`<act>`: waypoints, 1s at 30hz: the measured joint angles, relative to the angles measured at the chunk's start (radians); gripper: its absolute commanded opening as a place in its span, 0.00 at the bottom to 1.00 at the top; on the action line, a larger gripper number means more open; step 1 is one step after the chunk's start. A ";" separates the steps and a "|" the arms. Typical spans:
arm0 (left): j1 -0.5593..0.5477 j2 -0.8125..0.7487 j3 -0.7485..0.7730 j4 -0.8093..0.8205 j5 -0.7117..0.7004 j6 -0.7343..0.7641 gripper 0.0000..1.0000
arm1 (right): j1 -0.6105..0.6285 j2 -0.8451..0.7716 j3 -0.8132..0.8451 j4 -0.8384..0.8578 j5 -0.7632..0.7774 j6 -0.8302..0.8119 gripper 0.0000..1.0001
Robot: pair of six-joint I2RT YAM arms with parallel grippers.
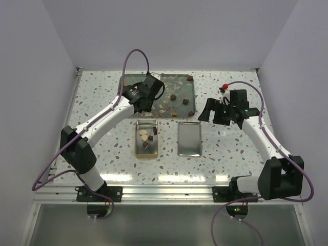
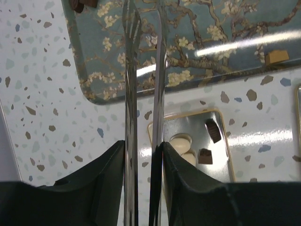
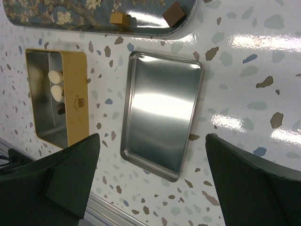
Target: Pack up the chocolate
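**Two grippers, one with tongs over the tray of chocolate (image 1: pixel 173 96)**

Left gripper (image 2: pixel 143 149) is closed partway on a pair of metal tongs (image 2: pixel 130 94), its fingers pressing the two blades from either side. The blades stand slightly apart and reach out over the flowered tray (image 2: pixel 225 70). Their tips run off the top of the left wrist view, so I cannot tell whether they hold anything. On the tray, one dark piece lies just left of the blades near the top edge, and a tan square piece sits well off to their right.

More pieces, cream rounds and dark ones, lie inside the gold tin (image 3: pixel 77 94) on the speckled table (image 1: pixel 230 154), near the tray and to the right of the blades.

Right gripper (image 3: pixel 151 141) hangs spread wide and empty above the silver lid (image 3: pixel 160 108), well apart from every piece.
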 measured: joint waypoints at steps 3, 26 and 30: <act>0.016 0.034 0.000 0.062 -0.009 0.002 0.41 | 0.000 -0.001 -0.011 0.001 -0.005 0.000 0.97; 0.112 0.225 -0.017 0.234 0.066 0.008 0.41 | 0.000 -0.001 -0.014 0.004 -0.021 0.003 0.97; 0.131 0.233 -0.017 0.251 0.078 0.008 0.41 | 0.000 0.001 -0.014 0.004 -0.021 0.003 0.97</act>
